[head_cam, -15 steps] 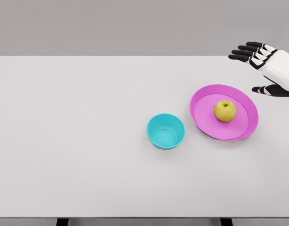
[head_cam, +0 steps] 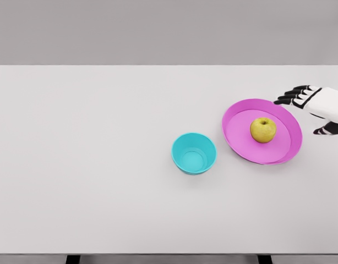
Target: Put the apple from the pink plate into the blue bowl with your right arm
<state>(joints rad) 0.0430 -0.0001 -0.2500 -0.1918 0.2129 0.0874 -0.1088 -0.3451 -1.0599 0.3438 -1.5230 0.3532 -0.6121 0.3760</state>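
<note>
A yellow-green apple (head_cam: 263, 130) sits upright on the pink plate (head_cam: 238, 137), right of the table's middle. The blue bowl (head_cam: 194, 153) stands empty just left of the plate, a small gap between them. My right hand (head_cam: 309, 113) comes in from the right edge and hovers by the plate's far right rim, to the right of the apple and apart from it. Its black fingers (head_cam: 293, 97) are spread toward the plate and the thumb (head_cam: 328, 130) sits lower; it holds nothing. The left arm does not show.
The white table (head_cam: 92, 165) fills the view, with its far edge near the top and its front edge near the bottom. Two dark table legs show below the front edge.
My right hand has dropped lower and nearer, from above the table's far edge down to the plate's right rim. Apple, plate and bowl have stayed put.
</note>
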